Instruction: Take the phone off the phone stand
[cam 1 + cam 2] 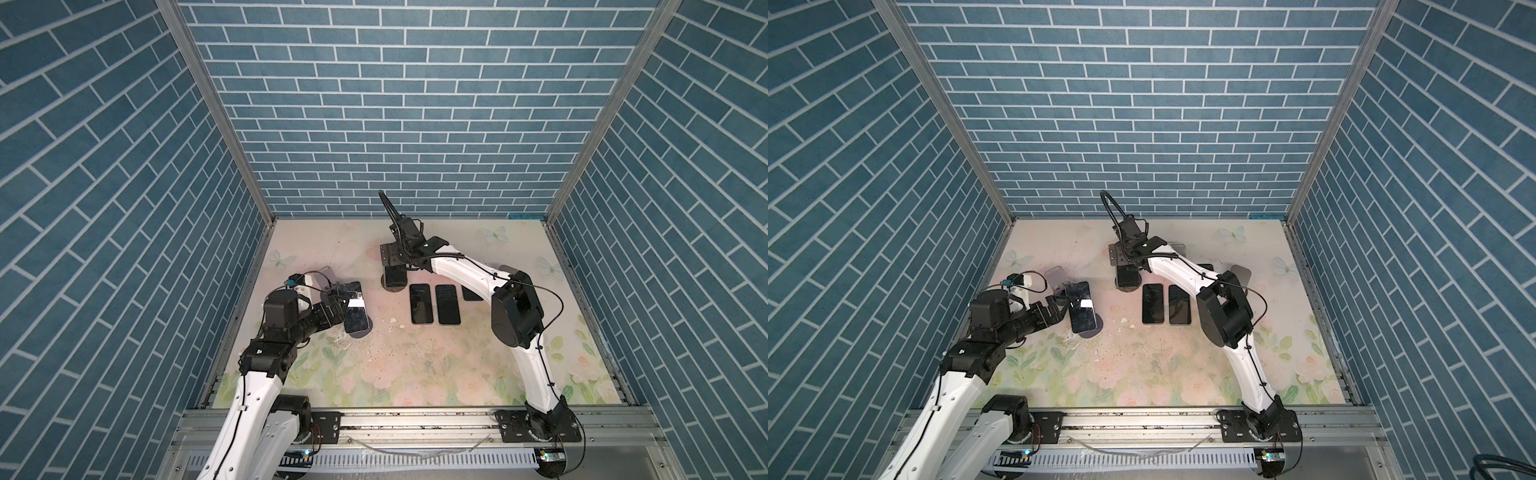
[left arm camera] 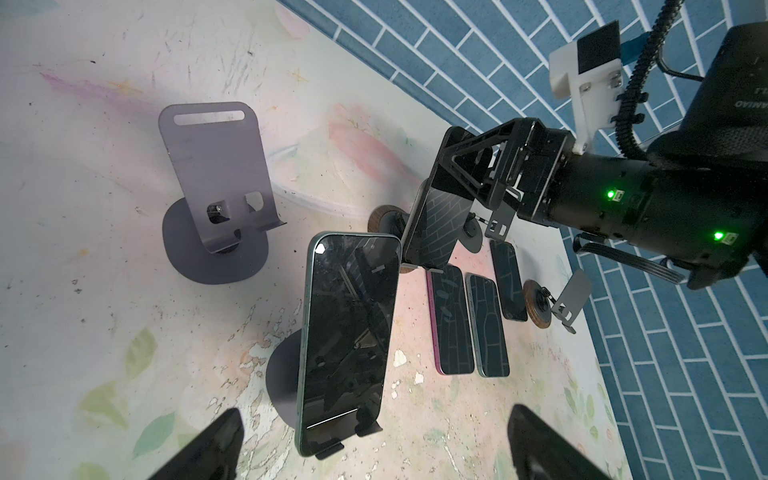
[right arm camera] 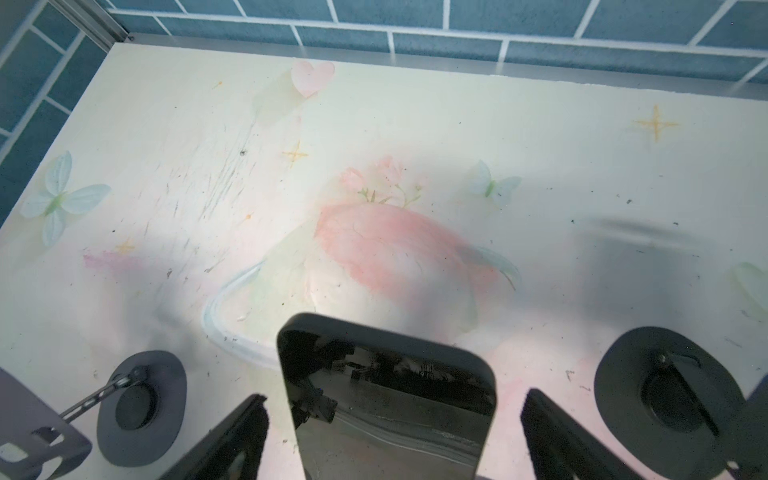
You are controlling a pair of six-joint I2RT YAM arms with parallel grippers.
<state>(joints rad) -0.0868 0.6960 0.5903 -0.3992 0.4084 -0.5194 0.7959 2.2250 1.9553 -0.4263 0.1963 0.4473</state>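
Facing the green-edged black glass phone (image 1: 355,309) with my left gripper (image 1: 336,306) spread wide, I judge it stiff, slick, fragile: pinch its long edges.

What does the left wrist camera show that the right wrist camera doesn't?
Only the left wrist view: a green-edged phone propped up and three phones lying flat. Only the right wrist view: a pink heart and a butterfly printed on the table. Both: that flowery table and the dark phone standing between the right gripper's open fingers.
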